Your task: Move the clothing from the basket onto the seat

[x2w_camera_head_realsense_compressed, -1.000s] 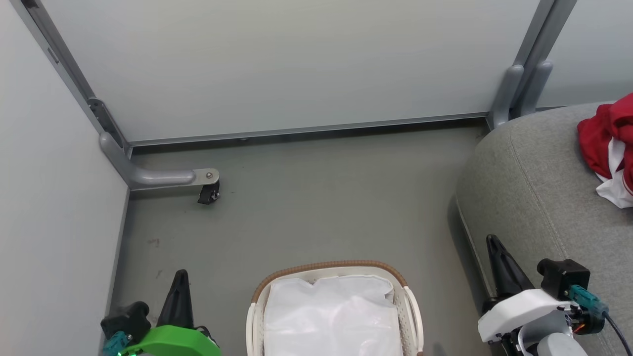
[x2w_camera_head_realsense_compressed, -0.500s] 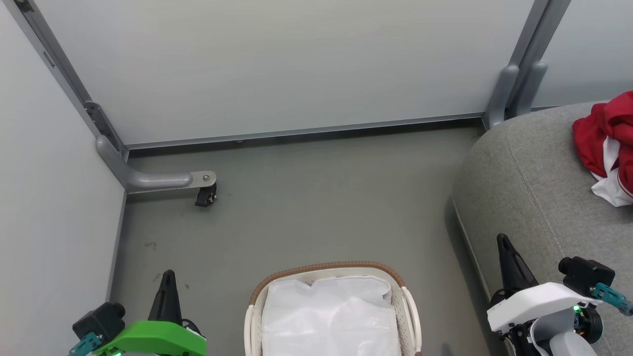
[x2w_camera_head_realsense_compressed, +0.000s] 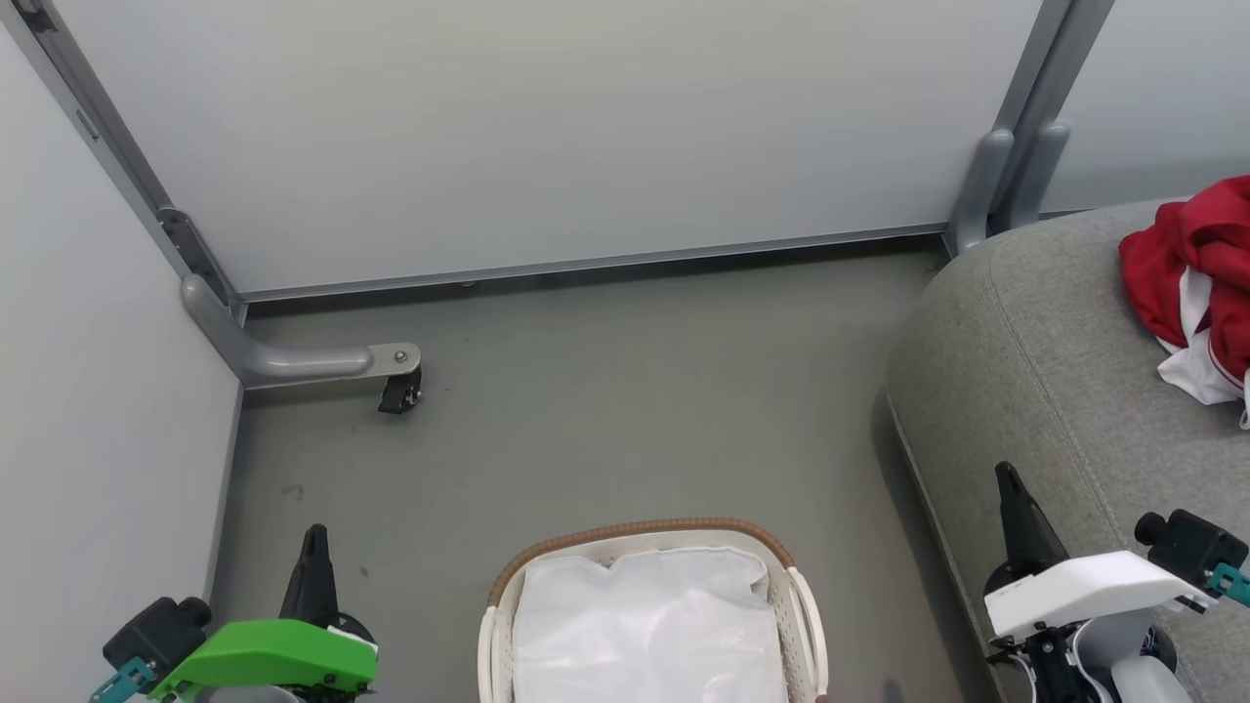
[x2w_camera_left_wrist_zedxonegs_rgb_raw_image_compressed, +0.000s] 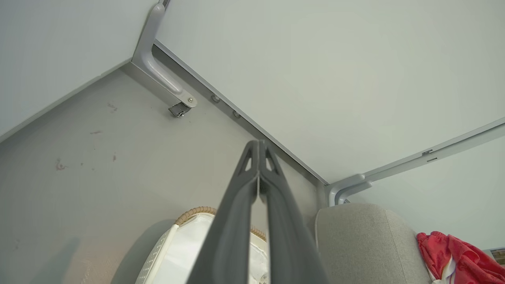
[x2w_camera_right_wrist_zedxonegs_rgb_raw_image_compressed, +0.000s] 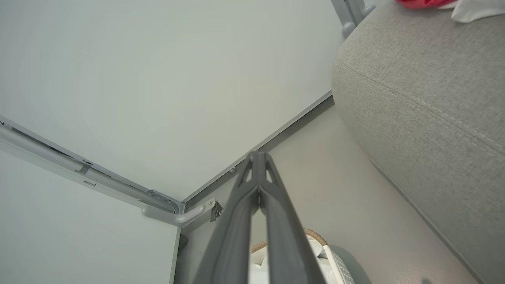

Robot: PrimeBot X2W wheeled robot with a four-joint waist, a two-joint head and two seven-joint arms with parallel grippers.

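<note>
On the grey seat (x2w_camera_head_realsense_compressed: pixel 1055 391), at the head view's right edge, the red-and-white clothing (x2w_camera_head_realsense_compressed: pixel 1196 264) lies crumpled. It looks soft and light, best pinched at a raised fold. The basket (x2w_camera_head_realsense_compressed: pixel 640 532) shows its white liner (x2w_camera_head_realsense_compressed: pixel 645 625) — left pincer (x2w_camera_head_realsense_compressed: pixel 314 537) and right pincer (x2w_camera_head_realsense_compressed: pixel 1006 476) both clenched, empty.

Floor (x2w_camera_head_realsense_compressed: pixel 605 420) bears basket (x2w_camera_head_realsense_compressed: pixel 645 530), between my left hand (x2w_camera_head_realsense_compressed: pixel 314 532) and right hand (x2w_camera_head_realsense_compressed: pixel 1006 474). Seat (x2w_camera_head_realsense_compressed: pixel 1055 342) under right hand bears clothing (x2w_camera_head_realsense_compressed: pixel 1187 259), well ahead.
</note>
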